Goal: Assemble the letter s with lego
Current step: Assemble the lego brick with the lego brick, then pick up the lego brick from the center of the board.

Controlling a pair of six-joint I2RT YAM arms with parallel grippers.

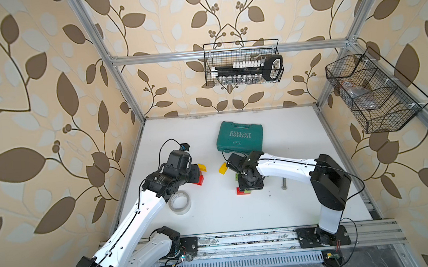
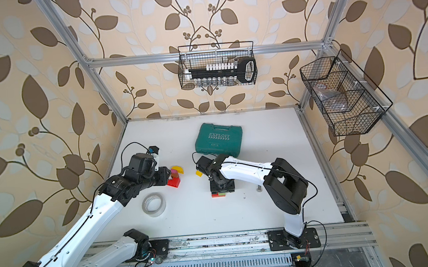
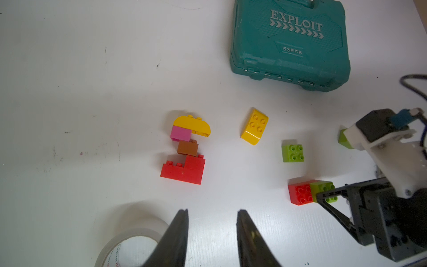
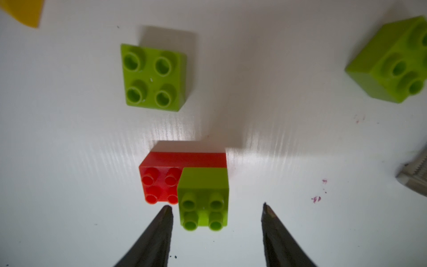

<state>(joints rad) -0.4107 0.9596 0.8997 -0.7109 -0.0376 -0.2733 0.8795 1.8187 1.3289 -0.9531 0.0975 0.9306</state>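
Five bricks of the lego (image 3: 184, 150) lie as a rough partial S near the middle of the left wrist view. A curved yellow plastic brick (image 3: 191, 124) tops it, with a small pink square brick (image 3: 181, 133) and a small brown brick (image 3: 187, 148) beneath, then a stepped base of red studded bricks (image 3: 183, 171).

Left to place, I judge, are a loose yellow studded brick (image 3: 254, 127), a lime-green square brick (image 3: 293, 153), a second lime-green brick (image 4: 392, 64), and a green brick (image 4: 203, 182) stacked on a long red brick (image 4: 159, 182).

The right end effector (image 4: 216, 207) is released, its fingers either side of that stacked green brick with gaps. The left end effector (image 3: 211, 222) is spread and empty, at the lower edge of its own view.

A teal plastic tool case (image 3: 288, 44), a clear tape roll (image 3: 129, 240) and a grey metal bolt (image 1: 283, 183) share the white worktop (image 3: 69, 92). None of them blocks the build.
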